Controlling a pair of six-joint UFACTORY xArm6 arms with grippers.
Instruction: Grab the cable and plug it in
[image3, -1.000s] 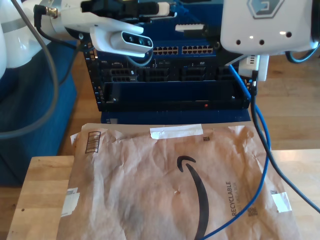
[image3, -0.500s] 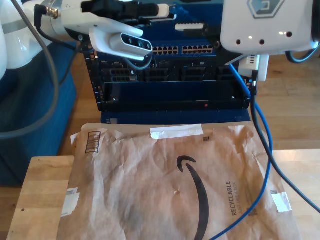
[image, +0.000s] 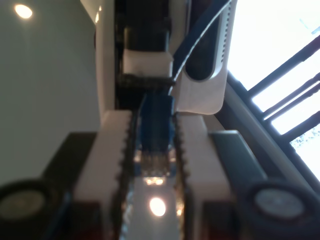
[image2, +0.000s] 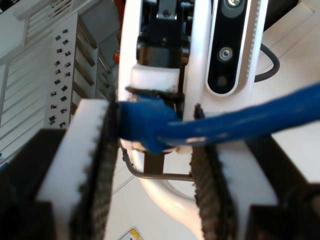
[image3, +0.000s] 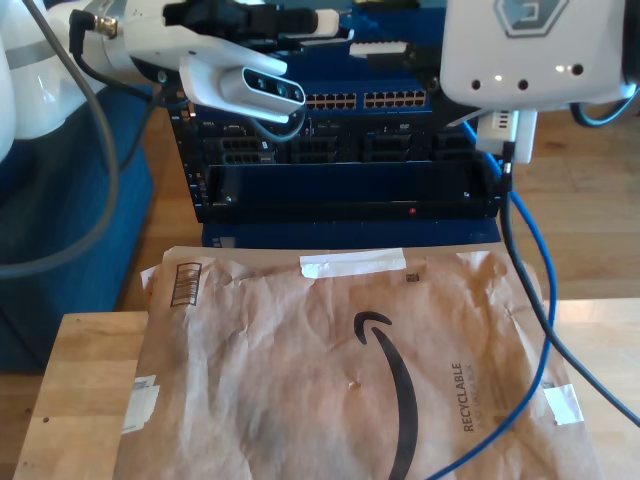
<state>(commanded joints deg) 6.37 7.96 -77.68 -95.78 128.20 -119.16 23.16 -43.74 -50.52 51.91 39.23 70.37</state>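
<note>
Pale wooden table (image3: 80, 370) under a crinkly brown paper mailing bag (image3: 330, 370), with a dark rack of network boxes (image3: 340, 150) behind. At my first gripper (image: 154, 150), toothed white pads pressed tight on the blue plug end of the thin bright-blue cable (image: 155, 125). At my second gripper (image2: 157, 145), more blue cable between the pads, touching one of them; squeezed or loose, cannot tell. In the exterior view, cable hanging down at the exterior view's right, across the bag's edge.
</note>
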